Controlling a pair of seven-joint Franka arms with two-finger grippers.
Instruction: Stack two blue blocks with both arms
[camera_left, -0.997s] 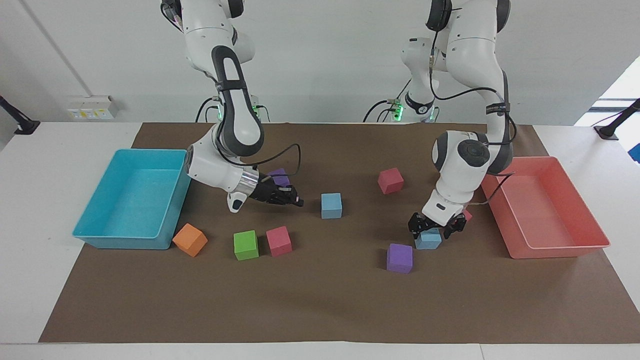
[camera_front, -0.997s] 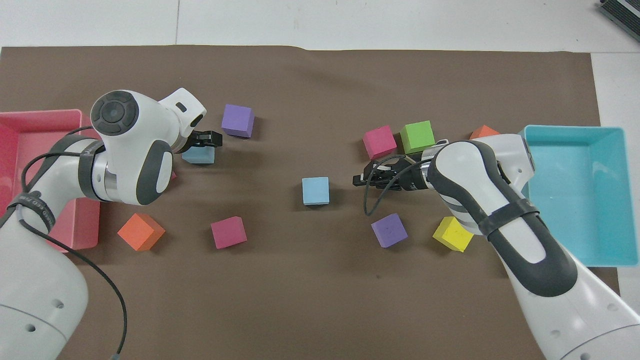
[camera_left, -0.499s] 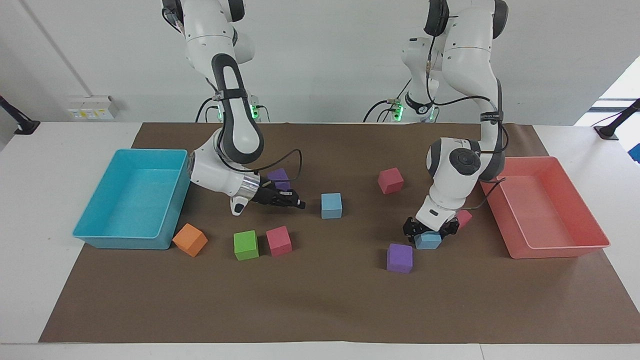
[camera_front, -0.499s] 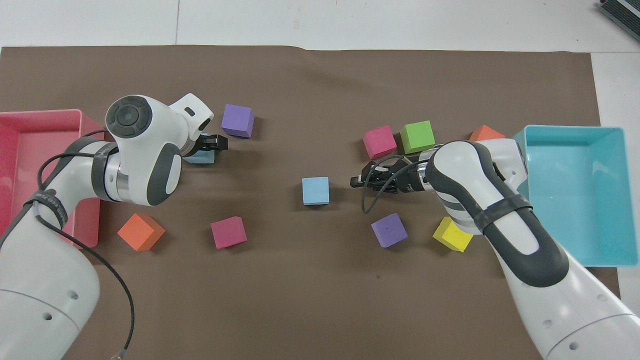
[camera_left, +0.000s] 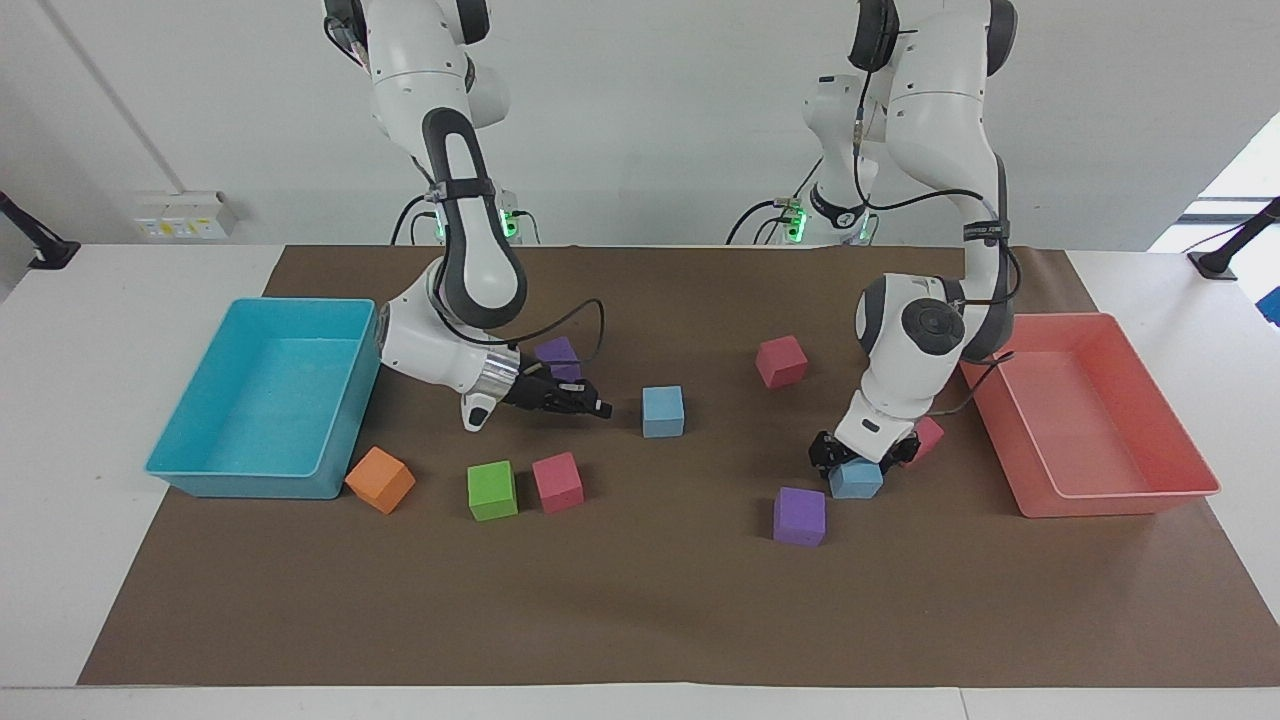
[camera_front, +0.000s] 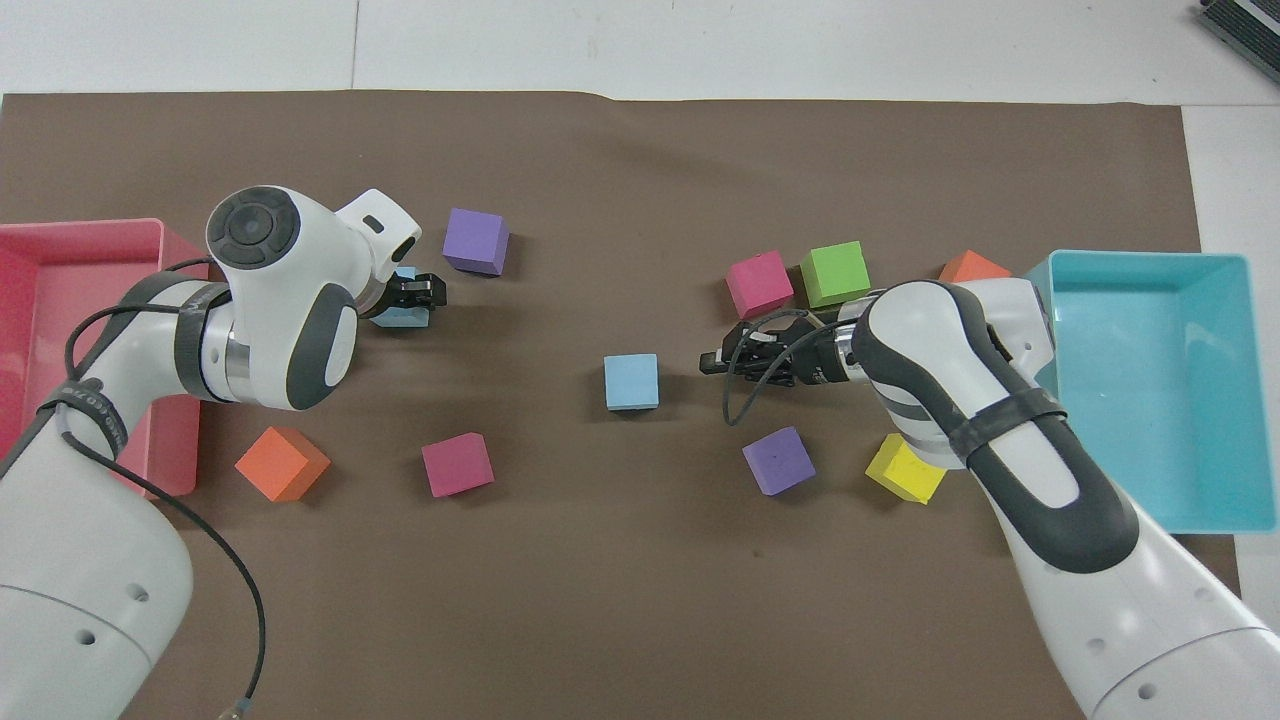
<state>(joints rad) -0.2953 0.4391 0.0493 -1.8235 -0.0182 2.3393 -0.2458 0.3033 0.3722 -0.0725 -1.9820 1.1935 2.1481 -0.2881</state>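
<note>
Sky-blue matte foam, cut into small cubes, was what we had to stack. The left gripper (camera_left: 862, 455) was down with its fingers (camera_left: 822, 456) still open around one blue block (camera_left: 856, 482), low in the frame near the pink tray (camera_left: 1120, 500). The right gripper (camera_left: 598, 408), fingers pinched together and empty, sat just beside the second blue block (camera_left: 663, 411) at mid-frame. We counted two blue blocks, two purple cubes (camera_left: 799, 516) and one green cube (camera_left: 492, 490).
</note>
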